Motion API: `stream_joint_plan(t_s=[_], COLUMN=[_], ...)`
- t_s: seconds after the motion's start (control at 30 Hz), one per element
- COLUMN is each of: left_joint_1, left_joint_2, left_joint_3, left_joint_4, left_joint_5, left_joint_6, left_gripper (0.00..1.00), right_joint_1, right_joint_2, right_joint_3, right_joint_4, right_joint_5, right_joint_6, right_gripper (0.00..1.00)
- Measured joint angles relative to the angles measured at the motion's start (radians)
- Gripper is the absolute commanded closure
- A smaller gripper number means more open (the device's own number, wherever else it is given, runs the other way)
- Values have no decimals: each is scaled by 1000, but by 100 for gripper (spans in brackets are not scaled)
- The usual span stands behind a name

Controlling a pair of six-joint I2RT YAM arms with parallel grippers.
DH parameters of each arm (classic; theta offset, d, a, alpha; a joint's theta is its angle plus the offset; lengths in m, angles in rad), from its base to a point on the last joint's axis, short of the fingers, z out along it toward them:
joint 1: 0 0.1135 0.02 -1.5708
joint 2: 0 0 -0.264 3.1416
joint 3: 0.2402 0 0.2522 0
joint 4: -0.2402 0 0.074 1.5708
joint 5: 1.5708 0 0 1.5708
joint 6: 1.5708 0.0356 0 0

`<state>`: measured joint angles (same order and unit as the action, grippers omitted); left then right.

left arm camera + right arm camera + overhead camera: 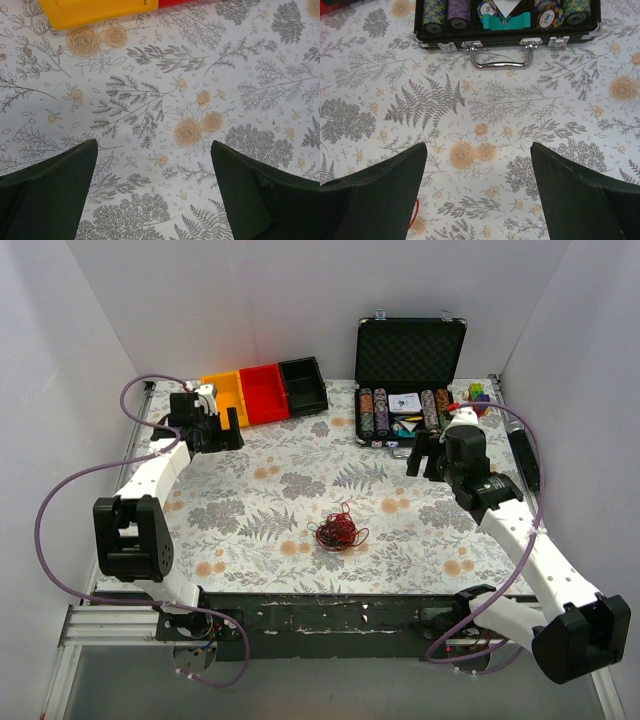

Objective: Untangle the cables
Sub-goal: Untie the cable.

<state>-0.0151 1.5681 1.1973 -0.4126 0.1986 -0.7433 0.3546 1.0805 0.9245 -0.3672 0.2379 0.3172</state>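
Several hair-thin cables (338,530), mostly dark red with some black, lie in one small knot on the floral tabletop (270,500), near its front middle, with nothing touching them. The left end effector (152,150) hangs wide open and empty near the yellow bin (225,395) at the far left. The right end effector (479,150) is equally spread and empty, just in front of the open poker-chip case (410,350).

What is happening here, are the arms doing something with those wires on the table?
Two robot arms are set to untangle the cables, a small red and black bundle lying near the middle of the table. Nothing is held yet. The left gripper hovers open near the yellow bin. The right gripper hovers open in front of the poker chip case. Neither touches the bundle.
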Motion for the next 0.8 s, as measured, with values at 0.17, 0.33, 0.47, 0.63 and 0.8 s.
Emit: stream_joint_plan(t_s=[0.17, 0.33, 0.47, 0.63, 0.8], left_joint_1=[0, 0, 0, 0, -6], left_joint_2=[146, 283, 386, 559, 669], left_joint_3=[95, 230, 358, 550, 636], left_joint_4=[8, 4, 0, -12, -18], left_joint_5=[-78, -140, -186, -225, -251], left_joint_6=[-56, -138, -180, -225, -249], left_gripper=[2, 2, 2, 2, 2], right_joint_1=[3, 12, 22, 55, 100], right_joint_2=[-63, -114, -118, -119, -123], right_joint_3=[-30, -105, -124, -141, -144], right_joint_4=[22, 54, 56, 66, 72], right_joint_5=[-5, -9, -12, -5, 14], right_joint_6=[-23, -42, -47, -52, -57], right_gripper=[6, 9, 9, 9, 12])
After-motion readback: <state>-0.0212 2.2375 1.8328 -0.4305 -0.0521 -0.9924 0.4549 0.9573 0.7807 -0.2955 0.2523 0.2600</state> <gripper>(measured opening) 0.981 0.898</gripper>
